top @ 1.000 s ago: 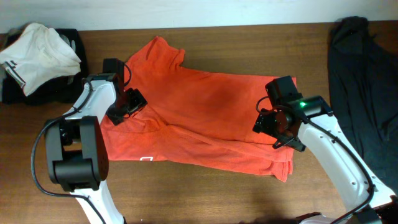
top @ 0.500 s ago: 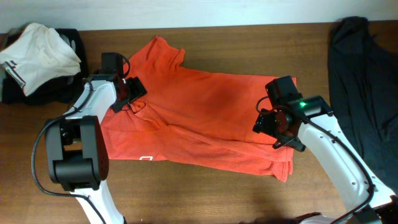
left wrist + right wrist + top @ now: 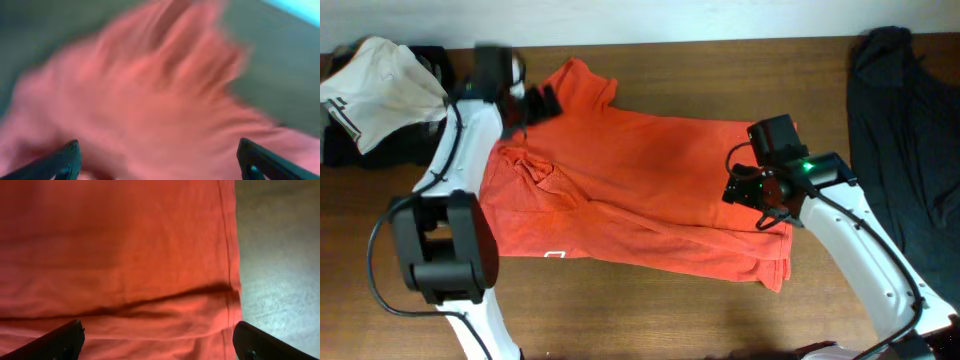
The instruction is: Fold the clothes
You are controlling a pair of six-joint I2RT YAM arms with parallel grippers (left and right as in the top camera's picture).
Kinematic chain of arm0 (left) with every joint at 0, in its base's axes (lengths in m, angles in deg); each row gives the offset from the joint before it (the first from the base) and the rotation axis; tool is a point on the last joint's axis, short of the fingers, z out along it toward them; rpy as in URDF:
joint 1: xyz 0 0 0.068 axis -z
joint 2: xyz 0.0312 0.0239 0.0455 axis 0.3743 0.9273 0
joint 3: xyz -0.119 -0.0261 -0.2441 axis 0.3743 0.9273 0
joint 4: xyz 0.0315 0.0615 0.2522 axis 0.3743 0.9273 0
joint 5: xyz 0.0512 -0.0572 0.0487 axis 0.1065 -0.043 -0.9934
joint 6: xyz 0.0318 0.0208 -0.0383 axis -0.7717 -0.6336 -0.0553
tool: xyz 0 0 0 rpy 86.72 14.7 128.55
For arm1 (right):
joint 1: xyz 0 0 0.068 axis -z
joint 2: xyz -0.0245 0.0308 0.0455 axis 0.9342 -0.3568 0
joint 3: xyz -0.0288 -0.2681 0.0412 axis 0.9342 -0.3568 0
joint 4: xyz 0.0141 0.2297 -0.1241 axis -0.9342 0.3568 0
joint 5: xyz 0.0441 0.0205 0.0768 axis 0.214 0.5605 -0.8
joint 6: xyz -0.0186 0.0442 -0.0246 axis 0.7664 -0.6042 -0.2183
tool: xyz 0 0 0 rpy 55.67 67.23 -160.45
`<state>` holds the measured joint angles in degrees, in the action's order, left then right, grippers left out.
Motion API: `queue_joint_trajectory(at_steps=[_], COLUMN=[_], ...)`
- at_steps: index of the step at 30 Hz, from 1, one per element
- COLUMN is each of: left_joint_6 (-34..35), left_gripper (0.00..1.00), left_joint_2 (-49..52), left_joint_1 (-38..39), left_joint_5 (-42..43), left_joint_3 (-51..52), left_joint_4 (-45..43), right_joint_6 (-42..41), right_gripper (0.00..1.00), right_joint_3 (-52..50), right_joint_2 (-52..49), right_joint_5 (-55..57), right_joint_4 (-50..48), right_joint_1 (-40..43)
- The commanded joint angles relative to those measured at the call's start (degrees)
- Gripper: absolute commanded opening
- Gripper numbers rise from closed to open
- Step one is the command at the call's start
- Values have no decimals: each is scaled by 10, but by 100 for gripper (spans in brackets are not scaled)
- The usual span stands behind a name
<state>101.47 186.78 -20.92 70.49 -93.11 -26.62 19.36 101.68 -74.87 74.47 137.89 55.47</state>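
Since 0.5 s ago the left gripper (image 3: 542, 101) has swung up from the shirt's left side to the shoulder area by the top sleeve, and it shows as a motion smear in both the overhead and left wrist views. The right gripper (image 3: 752, 196) has shifted only a little to the left.

The only lettering visible is 1 small white mark (image 3: 555, 255) near the lower left edge of the red-orange T-shirt (image 3: 650, 190). It is too small to read.

In the left wrist view the left gripper (image 3: 160, 167) has its fingertips (image 3: 70, 152) spread wide, with blurred red cloth below and nothing clamped. The right gripper (image 3: 160, 347) is just as widely spread over the shirt's hemmed right edge, gripping nothing.

1 T-shirt lies spread mid-table (image 3: 650, 320), wrinkled on its left. 1 white garment (image 3: 380, 75) is bunched on dark cloth (image 3: 350, 150) at the far left. 1 black garment (image 3: 905, 130) lies at the right edge.
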Motion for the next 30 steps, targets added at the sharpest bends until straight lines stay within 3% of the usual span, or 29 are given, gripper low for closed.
queue_joint_trajectory(at_steps=[1,5,14,26,29,30], left_joint_6=[-126,-196,-215,-215,-215,-215], left_gripper=[99,99,99,97,84,72], left_joint_2=[-5,24,165,250,255,259], left_joint_1=[75,131,142,143,143,143], left_joint_5=[-79,-114,-126,-121,-121,-121], left_joint_3=[-132,-139,-139,-139,-139,-139], left_joint_4=[15,-55,-210,-247,-249,-251], right_joint_6=[58,109,135,134,134,133], right_gripper=[99,99,99,99,99,99], right_joint_3=[46,57,54,50,50,50], right_joint_2=[1,0,-2,-2,-2,-2], right_joint_5=[-18,-106,-96,-96,-96,-96], right_joint_4=[-9,3,59,56,56,54], right_joint_1=[35,99,107,107,107,107])
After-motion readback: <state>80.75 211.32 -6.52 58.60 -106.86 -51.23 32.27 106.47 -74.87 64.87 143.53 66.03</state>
